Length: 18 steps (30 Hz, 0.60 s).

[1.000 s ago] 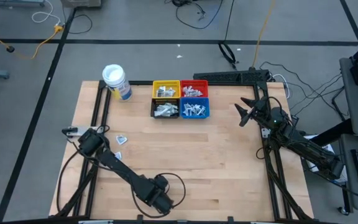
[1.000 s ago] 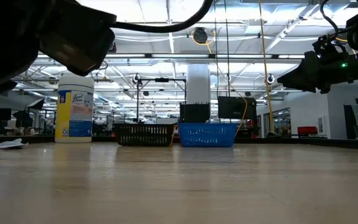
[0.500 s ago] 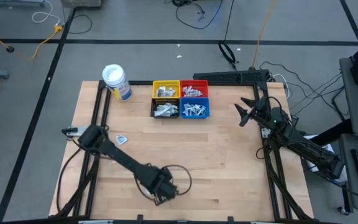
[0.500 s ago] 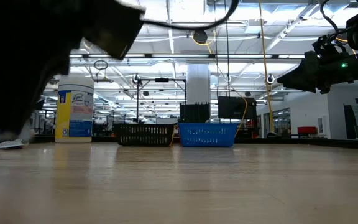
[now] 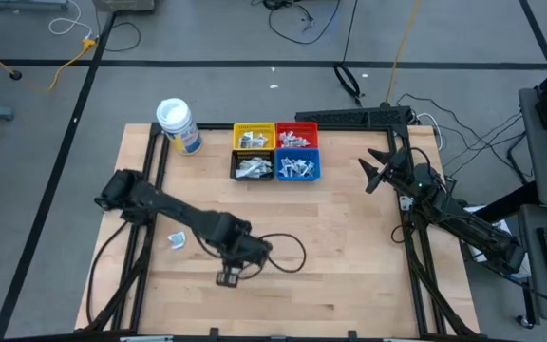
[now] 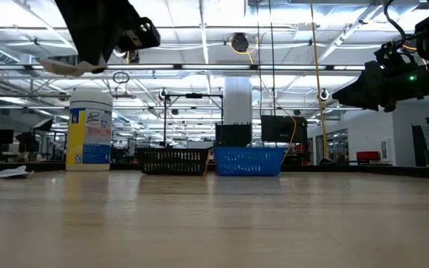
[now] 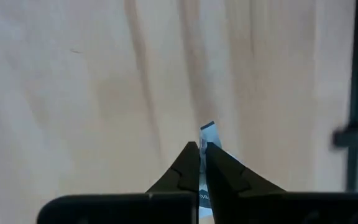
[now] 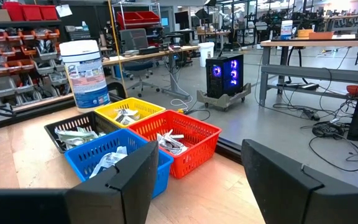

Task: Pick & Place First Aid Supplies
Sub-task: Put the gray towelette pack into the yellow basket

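My left gripper [image 7: 201, 148] hangs over the near middle of the table [image 5: 230, 275], high at the left of the low view [image 6: 88, 56]. It is shut on one first aid packet [image 6: 67, 65], small, flat and white with a blue edge. Another packet [image 5: 176, 239] lies flat on the wood beside the left arm. More packets fill the yellow [image 5: 254, 138], red [image 5: 296, 137], black [image 5: 253, 167] and blue [image 5: 297, 167] bins at the far middle. My right gripper [image 8: 197, 180] waits open at the table's right side [image 5: 368, 177], pointing level at the bins. My left gripper pinches the packet between its two fingers, which come from above and point down. The packet's blue-edged end [image 7: 207, 128] sticks out past the fingertips. In the low view the packet lies about level under the fingers, lifted well clear of the table.
A white-lidded round jar [image 5: 177, 125] stands at the far left corner, left of the bins. Black frame rails [image 5: 150, 161] run along the table's left and right sides. A loose black cable [image 5: 288, 256] loops beside the left wrist. Bare wood lies between the left gripper and the bins.
My left gripper has risen from the table's near edge and gone toward the far edge, rolling about its own axis. The packet has come up with it and now hangs clear of the wood. My right arm has kept still.
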Each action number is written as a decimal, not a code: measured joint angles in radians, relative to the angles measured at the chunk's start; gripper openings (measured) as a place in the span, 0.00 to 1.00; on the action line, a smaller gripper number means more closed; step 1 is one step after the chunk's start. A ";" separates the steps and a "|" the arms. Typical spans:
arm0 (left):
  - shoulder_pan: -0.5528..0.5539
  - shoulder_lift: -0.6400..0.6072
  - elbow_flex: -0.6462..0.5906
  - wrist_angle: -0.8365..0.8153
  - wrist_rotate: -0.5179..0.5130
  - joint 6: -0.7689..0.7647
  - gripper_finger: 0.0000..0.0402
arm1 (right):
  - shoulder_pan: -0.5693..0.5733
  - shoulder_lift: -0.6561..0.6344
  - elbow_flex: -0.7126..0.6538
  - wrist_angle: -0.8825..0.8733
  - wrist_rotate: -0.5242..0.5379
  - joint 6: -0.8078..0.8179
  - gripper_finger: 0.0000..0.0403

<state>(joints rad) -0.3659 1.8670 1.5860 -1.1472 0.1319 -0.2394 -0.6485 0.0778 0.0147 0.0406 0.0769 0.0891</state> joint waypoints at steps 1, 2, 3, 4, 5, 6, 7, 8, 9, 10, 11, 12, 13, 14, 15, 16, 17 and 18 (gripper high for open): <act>0.013 -0.009 0.000 -0.015 -0.001 0.055 0.02 | 0.000 0.000 0.000 0.000 0.000 0.000 0.57; 0.027 -0.018 0.001 -0.031 0.000 0.112 0.02 | 0.000 0.000 0.000 0.000 0.000 0.000 0.57; 0.044 -0.023 0.001 -0.048 -0.002 0.161 0.02 | 0.000 0.000 0.000 0.000 0.000 0.000 0.57; 0.065 -0.028 0.001 -0.061 0.000 0.207 0.02 | 0.000 0.000 0.000 0.000 0.000 0.000 0.57; 0.087 -0.034 0.001 -0.071 -0.001 0.252 0.02 | 0.000 0.000 0.000 0.000 0.000 0.000 0.57; 0.115 -0.037 0.001 -0.080 -0.001 0.295 0.02 | 0.000 0.000 0.000 0.000 0.000 0.000 0.57; 0.145 -0.039 0.001 -0.088 -0.001 0.336 0.02 | 0.000 0.000 0.000 0.000 0.000 0.000 0.57; 0.179 -0.040 0.001 -0.095 -0.001 0.372 0.02 | 0.000 0.000 0.000 0.000 0.000 0.000 0.57; 0.213 -0.044 0.001 -0.103 -0.001 0.404 0.02 | 0.000 0.000 0.000 0.000 0.000 0.000 0.57; 0.248 -0.045 0.000 -0.106 -0.001 0.435 0.02 | 0.000 0.000 0.000 0.000 0.000 0.000 0.57; 0.287 -0.047 0.001 -0.105 -0.001 0.467 0.02 | 0.000 0.000 0.000 0.000 0.000 0.000 0.57; 0.326 -0.049 0.001 -0.105 -0.001 0.498 0.02 | 0.000 0.000 0.000 0.000 0.000 0.000 0.57; 0.366 -0.049 0.001 -0.106 -0.001 0.532 0.02 | 0.000 0.000 0.000 0.000 0.000 0.000 0.57; 0.407 -0.048 0.001 -0.107 -0.001 0.562 0.02 | 0.000 0.000 0.000 0.000 0.000 0.000 0.57; 0.448 -0.048 0.001 -0.107 -0.001 0.592 0.02 | 0.000 0.000 0.000 0.000 0.000 0.000 0.57; 0.487 -0.048 0.001 -0.106 -0.001 0.622 0.02 | 0.000 0.000 0.000 0.000 0.000 0.000 0.57; 0.527 -0.048 0.001 -0.105 -0.001 0.649 0.02 | 0.000 0.000 0.000 0.000 0.000 0.000 0.57; 0.566 -0.048 0.001 -0.105 -0.001 0.673 0.02 | 0.000 0.000 0.000 0.000 0.000 0.000 0.57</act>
<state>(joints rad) 0.1999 1.8191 1.5867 -1.2517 0.1310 0.4335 -0.6484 0.0780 0.0146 0.0406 0.0769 0.0891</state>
